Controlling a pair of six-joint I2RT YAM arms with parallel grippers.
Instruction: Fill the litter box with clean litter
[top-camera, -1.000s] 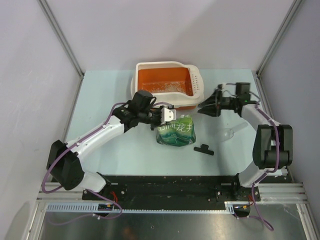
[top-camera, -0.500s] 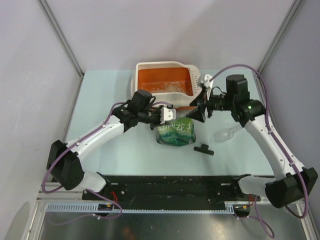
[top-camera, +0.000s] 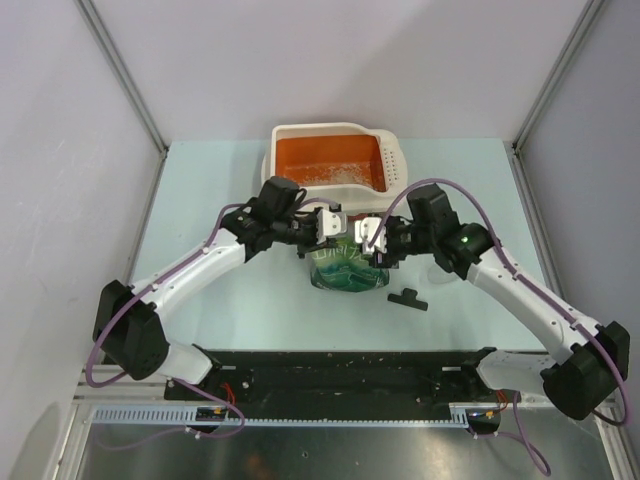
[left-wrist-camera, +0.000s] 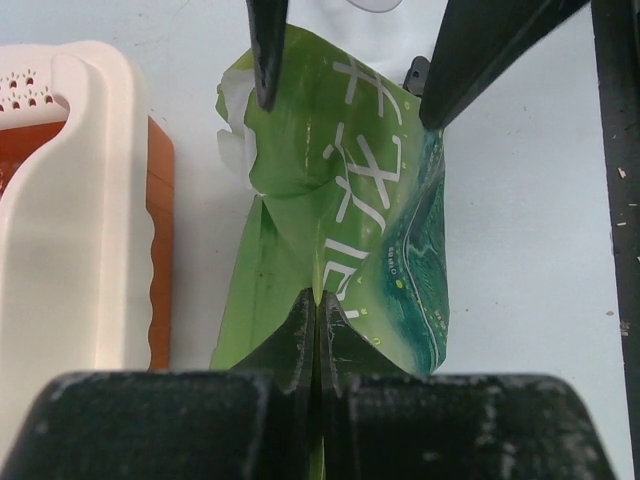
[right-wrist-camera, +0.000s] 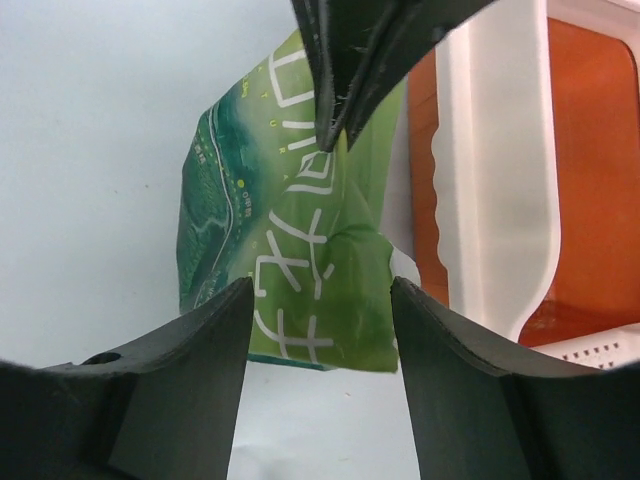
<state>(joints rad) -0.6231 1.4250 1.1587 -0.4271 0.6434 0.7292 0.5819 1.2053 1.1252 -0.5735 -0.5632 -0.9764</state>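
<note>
A pale blue-green table (top-camera: 200, 200) sits inside a booth of plain lilac-grey wall panels with bare metal posts at the corners. A black rail along the near edge carries both arm bases.

At the far middle of the table stands the rectangular plastic litter box (top-camera: 275, 160), orange inside with a wide cream-white rim. A thin scatter of pale beige clean litter (top-camera: 318, 179) lies along its near inside wall. Just in front of it lies a crinkled green foil pouch with white characters (top-camera: 348, 268). A small black plastic piece (top-camera: 407, 299) lies on the table to the pouch's right.

Both white arms reach inward and meet over the pouch. The left gripper (left-wrist-camera: 318, 300) has its black fingers pressed together on a fold of the pouch's edge, beside the litter box rim. The right gripper (right-wrist-camera: 320, 285) faces it from the other side. Its fingers stand apart, one on each side of the pouch's opposite end, not clamped on it.
</note>
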